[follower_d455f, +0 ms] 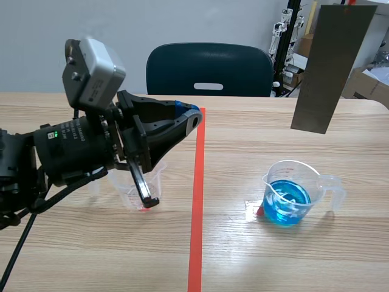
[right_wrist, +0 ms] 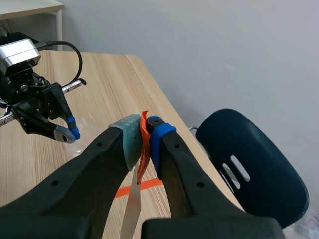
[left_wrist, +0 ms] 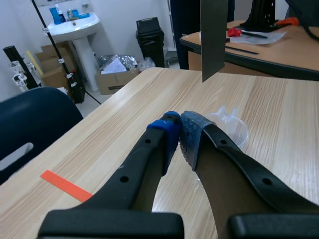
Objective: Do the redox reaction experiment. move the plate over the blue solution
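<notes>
1. We see the plate (follower_d455f: 333, 67), a long grey metal strip, hanging upright in the air with a slight tilt; its top runs out of the scene view at 1 o'clock.
2. From the right wrist view the plate shows edge-on as a thin pale strip (right_wrist: 132, 199); the right gripper (right_wrist: 146, 130) is clamped on the orange-red tab at its top end, one pad on each face.
3. The blue solution (follower_d455f: 287, 204) sits in a clear spouted beaker (follower_d455f: 290, 193) on the tabletop (follower_d455f: 255, 255), at about 4 o'clock in the scene; the plate's lower edge lies at 1 o'clock from the beaker, well apart from its rim; we cannot tell how far behind it.
4. The left gripper (follower_d455f: 189, 112) hovers at 9 o'clock of the scene, pointing toward the plate; its fingers are pressed together with nothing between them, as its own wrist view confirms (left_wrist: 180, 132).
5. Beneath the left gripper stands a small clear cup (follower_d455f: 138, 188) at 8 o'clock of the scene.
6. An orange-red tape line (follower_d455f: 196, 201) runs down the tabletop between cup and beaker.
7. A dark blue chair (follower_d455f: 208, 69) stands beyond the tabletop's far edge at 12 o'clock.
</notes>
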Robot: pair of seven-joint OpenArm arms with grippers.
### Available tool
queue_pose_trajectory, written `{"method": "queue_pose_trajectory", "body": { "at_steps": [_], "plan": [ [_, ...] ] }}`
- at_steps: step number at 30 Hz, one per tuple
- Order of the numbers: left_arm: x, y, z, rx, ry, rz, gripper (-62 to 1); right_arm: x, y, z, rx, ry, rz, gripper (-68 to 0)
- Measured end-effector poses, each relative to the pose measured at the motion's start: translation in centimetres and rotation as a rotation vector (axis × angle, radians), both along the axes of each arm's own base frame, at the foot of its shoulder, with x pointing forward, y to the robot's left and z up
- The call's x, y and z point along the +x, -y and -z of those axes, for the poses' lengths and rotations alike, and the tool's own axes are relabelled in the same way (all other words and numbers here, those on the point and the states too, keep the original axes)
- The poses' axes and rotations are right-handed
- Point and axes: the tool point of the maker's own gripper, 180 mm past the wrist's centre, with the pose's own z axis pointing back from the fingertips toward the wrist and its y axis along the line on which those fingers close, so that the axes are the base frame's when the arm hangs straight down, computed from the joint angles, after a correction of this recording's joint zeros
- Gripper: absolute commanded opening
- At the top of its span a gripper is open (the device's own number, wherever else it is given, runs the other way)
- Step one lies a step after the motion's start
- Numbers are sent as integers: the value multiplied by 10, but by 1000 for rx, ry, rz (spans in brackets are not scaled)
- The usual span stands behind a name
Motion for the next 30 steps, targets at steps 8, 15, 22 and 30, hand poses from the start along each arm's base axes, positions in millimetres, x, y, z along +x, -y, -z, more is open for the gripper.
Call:
{"method": "queue_pose_trajectory", "body": {
  "at_steps": [8, 15, 22, 30],
  "plan": [
    [6, 11, -6, 11, 25, 6, -569, 3, 17, -5, 4, 23, 54, -671],
    [7, 21, -9, 20, 55, 12, -569, 1, 24, 3, 4, -1, 82, -671],
    [10, 31, -1, 31, 37, 45, -569, -1, 24, 3, 23, -5, 75, -671],
    [16, 40, -12, 9, 63, 57, -569, -3, 21, 3, 20, -2, 69, -671]
  ]
}}
